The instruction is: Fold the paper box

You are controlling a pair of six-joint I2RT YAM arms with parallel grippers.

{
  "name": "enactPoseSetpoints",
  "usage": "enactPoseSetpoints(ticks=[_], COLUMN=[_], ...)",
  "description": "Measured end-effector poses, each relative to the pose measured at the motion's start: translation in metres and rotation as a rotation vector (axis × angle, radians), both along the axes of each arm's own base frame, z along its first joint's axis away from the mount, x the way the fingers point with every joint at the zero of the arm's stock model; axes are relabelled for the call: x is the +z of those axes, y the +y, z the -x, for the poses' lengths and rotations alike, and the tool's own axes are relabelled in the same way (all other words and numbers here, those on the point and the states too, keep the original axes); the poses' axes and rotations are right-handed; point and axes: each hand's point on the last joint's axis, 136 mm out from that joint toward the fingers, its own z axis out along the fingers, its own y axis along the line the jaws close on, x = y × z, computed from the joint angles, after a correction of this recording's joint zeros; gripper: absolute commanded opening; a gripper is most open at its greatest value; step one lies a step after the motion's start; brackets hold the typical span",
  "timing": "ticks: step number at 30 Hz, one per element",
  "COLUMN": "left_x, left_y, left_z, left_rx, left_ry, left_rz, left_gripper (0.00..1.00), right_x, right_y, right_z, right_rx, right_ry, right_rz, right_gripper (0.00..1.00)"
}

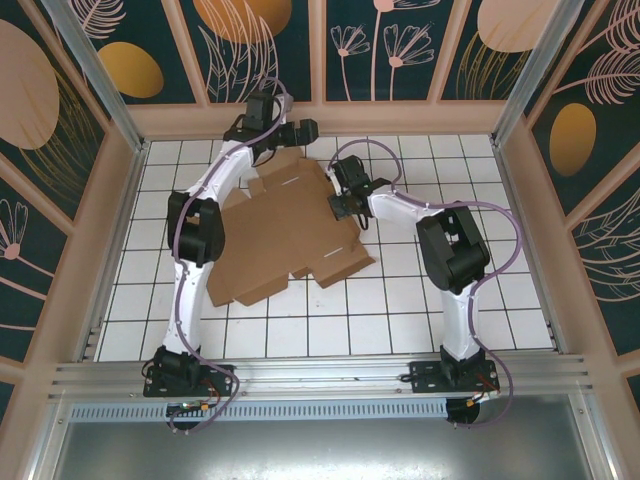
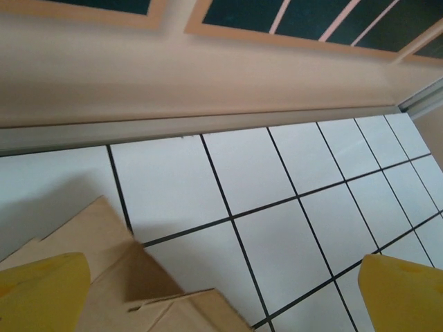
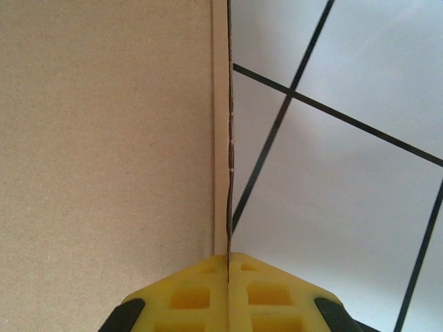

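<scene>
Yellow fingers [image 3: 273, 297] of the right gripper [image 3: 228, 263] clamp the paper box [image 1: 270, 235] by its right edge

On the white tiled table [image 1: 420, 310], the flat paper box lies left of centre between both arms. The left gripper [image 2: 221, 297] hangs wide open and empty above its far edge.

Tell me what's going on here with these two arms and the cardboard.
Two robot arms are working on the paper box, a die-cut brown cardboard sheet lying mostly flat and unfolded on the tiled table. The right hand is shut on the sheet's right-side edge, pinching it. The left hand is open at the sheet's far edge near the back wall, holding nothing. No box walls stand up yet.
</scene>
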Motion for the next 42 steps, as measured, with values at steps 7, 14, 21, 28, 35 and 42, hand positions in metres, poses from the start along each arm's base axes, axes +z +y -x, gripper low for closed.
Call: enactPoseSetpoints(ticks=[7, 14, 21, 28, 35, 42], left_x=[-0.038, -0.067, -0.069, -0.073, -0.076, -0.082], left_y=[-0.011, -0.018, -0.030, -0.037, -0.040, -0.042], left_z=[-0.001, -0.001, 0.007, 0.022, 0.030, 0.032], left_rx=[-0.045, -0.072, -0.116, -0.164, -0.145, -0.074], left_ry=[0.051, 0.099, 0.142, 0.208, 0.300, 0.405], left_rz=[0.012, 0.036, 0.093, 0.127, 0.187, 0.282], left_gripper=[0.99, 0.98, 0.93, 0.90, 0.75, 0.68], right_x=[0.001, 0.002, 0.001, -0.002, -0.004, -0.003], right_y=[0.003, 0.004, 0.004, 0.002, 0.001, -0.001], right_z=[0.000, 0.000, 0.000, 0.001, 0.002, 0.001], right_rx=[0.011, 0.014, 0.012, 0.002, 0.002, -0.005], right_ry=[-0.008, -0.012, -0.013, -0.010, -0.005, -0.011], right_rz=[-0.001, -0.001, -0.001, 0.002, 0.005, 0.015], right_gripper=[0.00, 0.00, 0.00, 0.00, 0.00, 0.00])
